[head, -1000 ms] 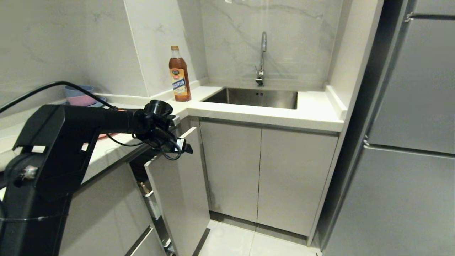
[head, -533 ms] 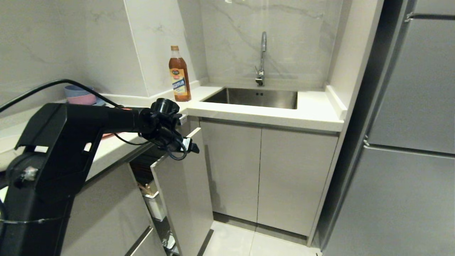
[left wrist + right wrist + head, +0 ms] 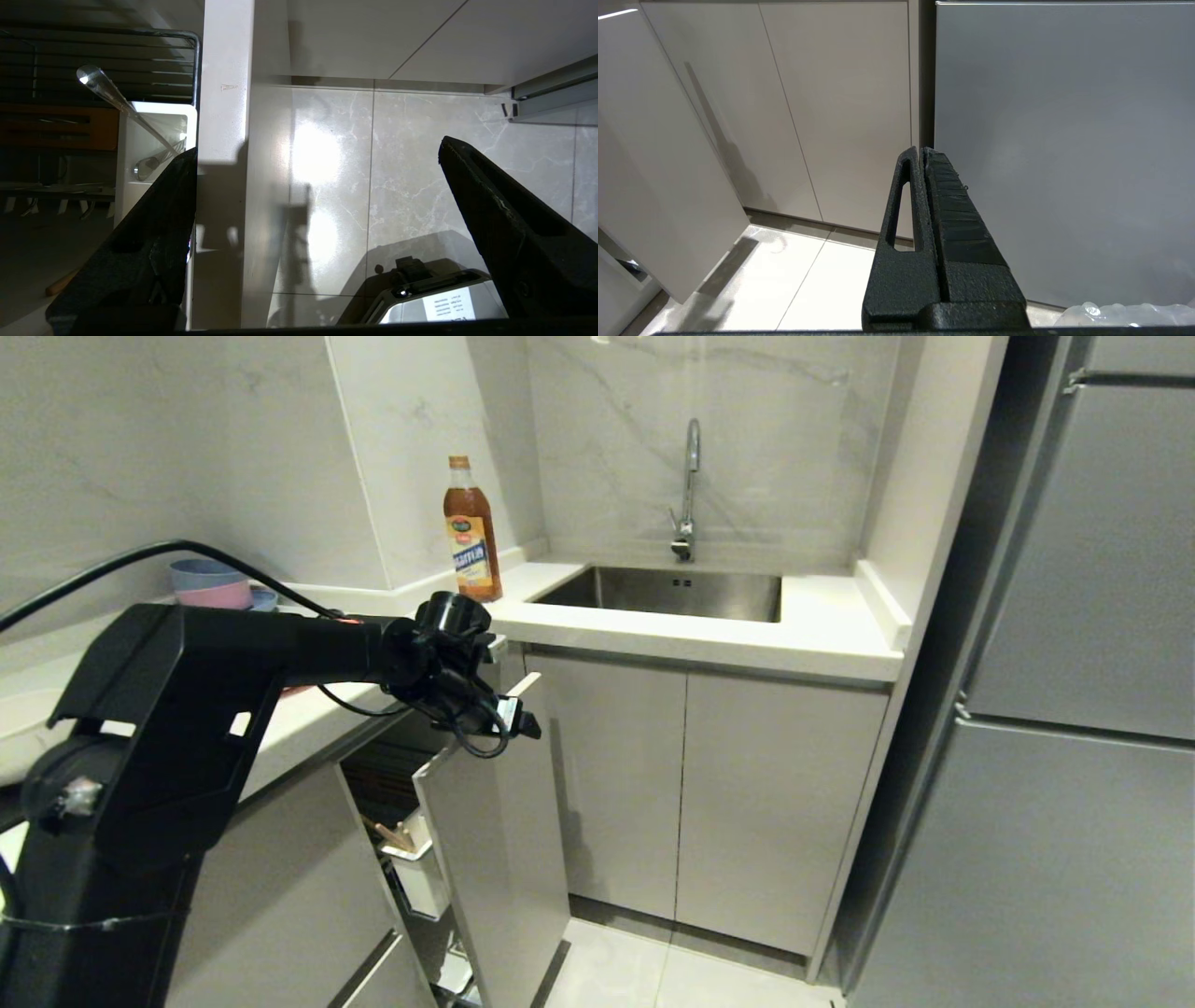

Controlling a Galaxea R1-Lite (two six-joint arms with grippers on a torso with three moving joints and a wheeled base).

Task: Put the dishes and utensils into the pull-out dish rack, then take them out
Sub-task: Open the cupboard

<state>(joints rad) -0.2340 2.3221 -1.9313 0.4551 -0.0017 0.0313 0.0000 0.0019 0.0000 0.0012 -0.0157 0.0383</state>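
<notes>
- Nearest you, your left gripper [image 3: 317, 186] hangs over the top edge of the tall pale-grey front panel [image 3: 495, 859] of the chrome wire pull-out dish rack [image 3: 187, 35]. Its jaws are spread wide: one black finger sits on the rack side of the panel's edge, the other well out over the tiled floor [image 3: 420, 163].
- Whether that inner finger touches the panel you cannot tell from the wrist view (shadow covers the spot).
- Your right gripper [image 3: 923, 154] is out of the head view. Its fingers are pressed together with nothing between them, and it faces the grey cabinet doors [image 3: 840, 102] near the floor.
- The rack stands partly pulled out from under the white countertop [image 3: 280, 728].
- Just behind the panel sits the white utensil box [image 3: 140, 140], with the slim metal spoon [image 3: 117, 100] leaning in it, bowl down.
- Light wooden sticks [image 3: 390, 833] poke up from the box, probably the chopsticks.
- Further back on the counter are small stacked blue and pink bowls [image 3: 213, 583].
- Beyond them stands a brown glass bottle with a yellow label [image 3: 471, 532], beside the steel sink [image 3: 672, 593] and its tap [image 3: 689, 490].
</notes>
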